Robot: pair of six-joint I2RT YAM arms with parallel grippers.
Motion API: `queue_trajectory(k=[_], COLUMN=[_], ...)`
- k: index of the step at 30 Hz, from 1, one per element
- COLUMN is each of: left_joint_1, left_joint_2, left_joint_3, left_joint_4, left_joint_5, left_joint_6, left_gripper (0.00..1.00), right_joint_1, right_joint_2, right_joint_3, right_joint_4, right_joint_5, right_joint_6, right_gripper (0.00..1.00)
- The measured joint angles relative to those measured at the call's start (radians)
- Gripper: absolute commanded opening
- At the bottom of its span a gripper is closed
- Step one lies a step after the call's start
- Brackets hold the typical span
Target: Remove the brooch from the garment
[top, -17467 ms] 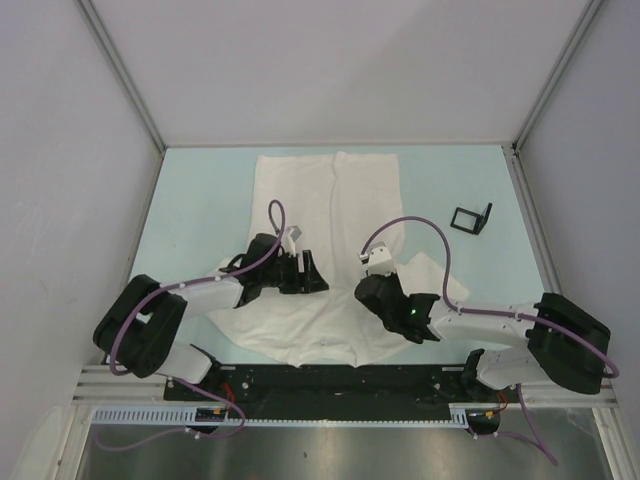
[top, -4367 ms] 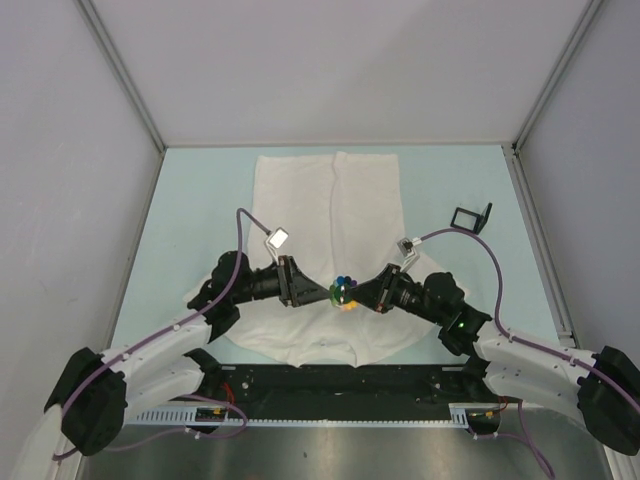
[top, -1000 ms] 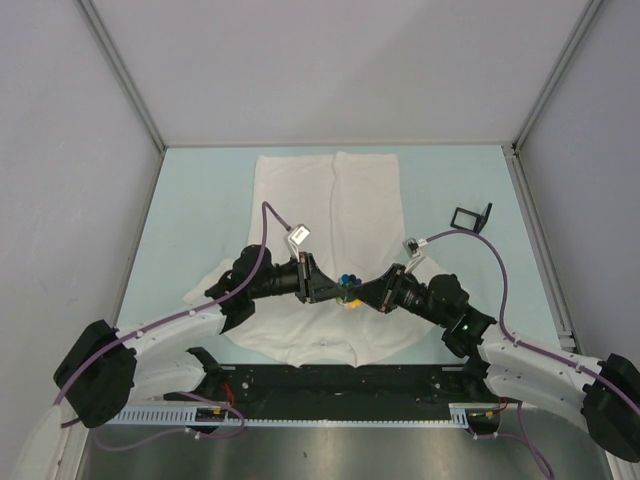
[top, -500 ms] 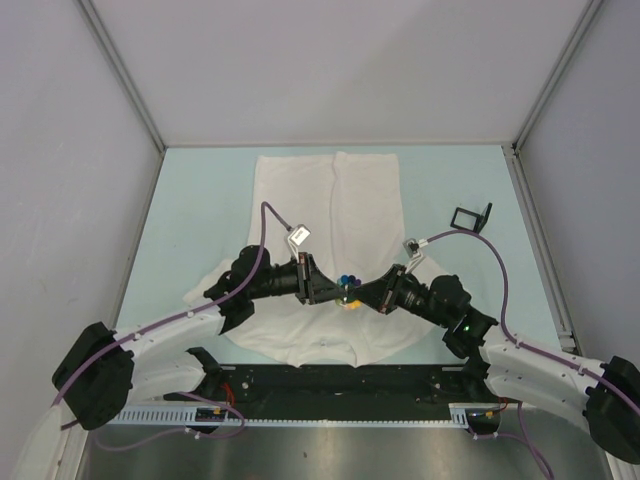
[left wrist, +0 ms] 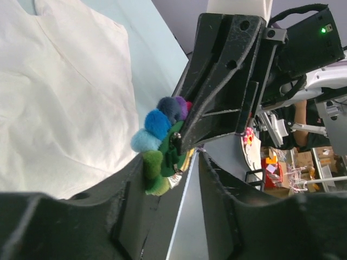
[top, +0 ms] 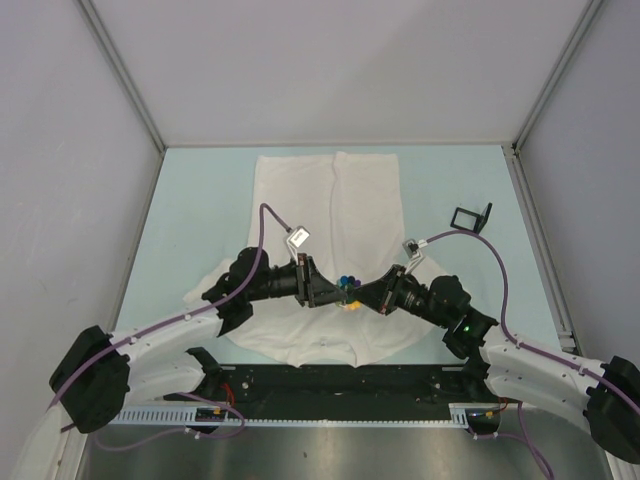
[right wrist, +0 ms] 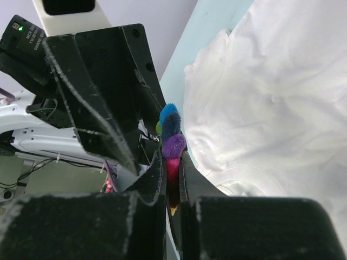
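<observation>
The brooch (top: 347, 287), a small flower with rainbow petals, is pinched edge-on in my right gripper (top: 365, 292), which is shut on it above the collar end of the garment (top: 330, 200). In the right wrist view the petals (right wrist: 172, 135) stick out of the closed fingers (right wrist: 171, 157), and the white shirt (right wrist: 271, 108) lies flat below. My left gripper (top: 325, 290) faces it, tip to tip. In the left wrist view its jaws (left wrist: 179, 165) stand apart, and the brooch (left wrist: 158, 142) rests against the left finger's tip. No cloth is lifted with it.
A small black frame-like object (top: 472, 217) stands on the pale blue table (top: 200, 200) right of the shirt. Grey enclosure walls close in the left, right and far sides. Both arms reach inward over the shirt's near edge.
Within the last second the left gripper edged slightly closer to the brooch. Further back, both grippers were down on the shirt; the brooch now hangs between them.
</observation>
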Motion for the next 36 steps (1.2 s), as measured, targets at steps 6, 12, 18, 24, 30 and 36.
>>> queue_trajectory(k=[6, 12, 18, 24, 30, 36], left_joint_1=[-0.010, -0.013, -0.018, -0.021, -0.025, -0.026], left_joint_2=[-0.020, -0.027, -0.008, 0.012, 0.017, 0.027], left_joint_3=[0.001, 0.003, 0.017, 0.037, 0.038, 0.040], left_joint_4=[-0.037, -0.066, -0.087, -0.115, -0.125, -0.126], left_joint_5=[-0.004, -0.008, -0.027, -0.052, -0.062, -0.065], left_joint_6=[0.023, 0.042, 0.050, 0.066, 0.067, 0.067], left_gripper=[0.55, 0.54, 0.51, 0.45, 0.41, 0.37], right_joint_1=[0.000, 0.013, 0.036, 0.047, 0.052, 0.052], right_joint_2=[0.000, 0.001, 0.002, 0.001, 0.001, -0.002], right_joint_3=[0.000, 0.001, 0.015, 0.026, 0.029, 0.029], right_joint_4=[-0.022, -0.044, -0.082, -0.101, -0.106, -0.113], right_joint_5=[0.012, 0.038, 0.075, 0.103, 0.103, 0.103], right_joint_6=[0.000, -0.001, -0.009, -0.020, -0.020, -0.024], right_gripper=[0.00, 0.00, 0.00, 0.00, 0.00, 0.00])
